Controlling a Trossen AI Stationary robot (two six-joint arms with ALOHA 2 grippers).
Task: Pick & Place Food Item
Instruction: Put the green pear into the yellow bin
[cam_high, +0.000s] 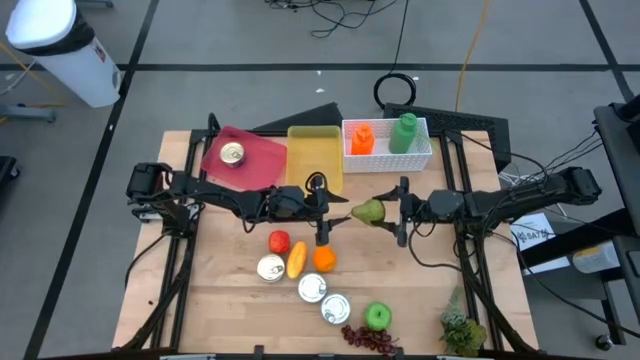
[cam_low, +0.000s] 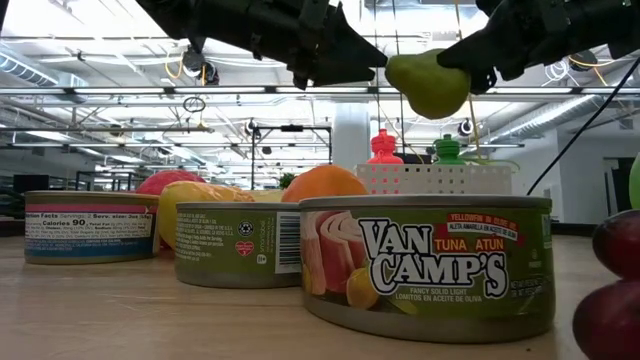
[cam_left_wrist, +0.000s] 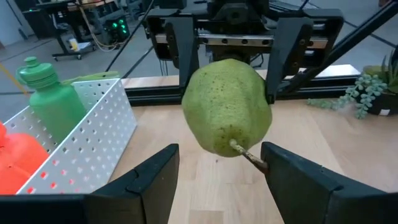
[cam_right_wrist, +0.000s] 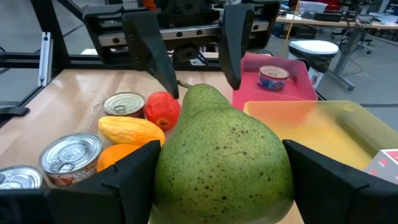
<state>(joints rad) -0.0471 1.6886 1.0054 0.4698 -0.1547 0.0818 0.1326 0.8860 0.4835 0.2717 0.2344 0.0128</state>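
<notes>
A green speckled pear (cam_high: 368, 211) hangs in the air above the middle of the table, stem toward the table's left. My right gripper (cam_high: 397, 212) is shut on it; in its wrist view the pear (cam_right_wrist: 221, 162) fills the space between the fingers. My left gripper (cam_high: 322, 210) is open and faces the pear's stem end from the left. Its fingers (cam_left_wrist: 149, 180) stand on either side of that end, a short way off and not touching. In the low view the pear (cam_low: 430, 85) hangs high between both grippers. My right gripper pinches the pear's wide lower body (cam_right_wrist: 174, 180) between its two fingers (cam_right_wrist: 118, 186). It comes in level from the table's right. The pear is lifted clear of the table and lies roughly level, its stem (cam_left_wrist: 245, 152) pointing at my left gripper.
Below the grippers lie a red fruit (cam_high: 279, 241), a yellow fruit (cam_high: 297, 259), an orange (cam_high: 324, 259) and three cans (cam_high: 312, 288). Farther back stand a yellow bin (cam_high: 315, 155), a pink tray (cam_high: 262, 160) holding a can, and a white basket (cam_high: 420, 152) with two bottles. An apple (cam_high: 377, 317), grapes and a plant sit near the front.
</notes>
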